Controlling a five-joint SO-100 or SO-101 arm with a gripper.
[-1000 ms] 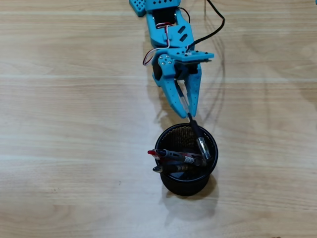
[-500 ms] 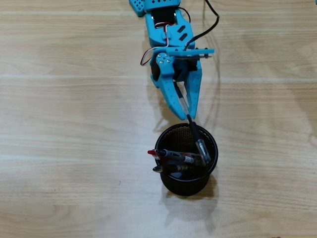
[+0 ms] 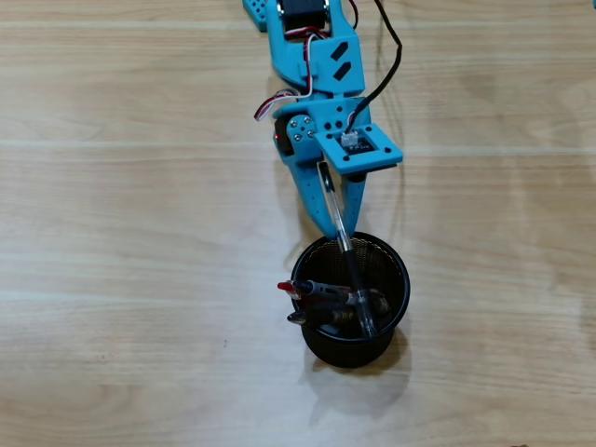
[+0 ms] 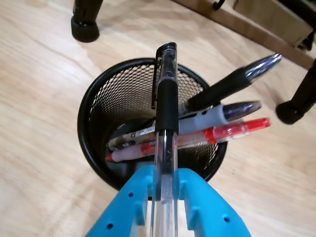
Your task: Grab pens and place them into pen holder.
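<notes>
My blue gripper [image 3: 337, 226] is shut on a clear pen with a black grip [image 3: 346, 247], seen up close in the wrist view [image 4: 167, 103]. The pen slants down into the black mesh pen holder [image 3: 401, 279], its lower end inside the cup. In the wrist view the gripper [image 4: 164, 174] sits just above the holder's near rim [image 4: 87, 113]. Three other pens lean inside the holder: a red one [image 4: 232, 132], a grey one [image 4: 217, 114] and a black one [image 4: 229, 83]. Their ends stick out over the rim on the left in the overhead view [image 3: 303, 289].
The holder stands on a light wooden table [image 3: 121, 279]. A black cable [image 3: 386, 56] runs along the arm. In the wrist view black stand feet [image 4: 84, 27] [image 4: 291, 111] rest on the table beyond the holder, with a wooden board [image 4: 256, 29] behind.
</notes>
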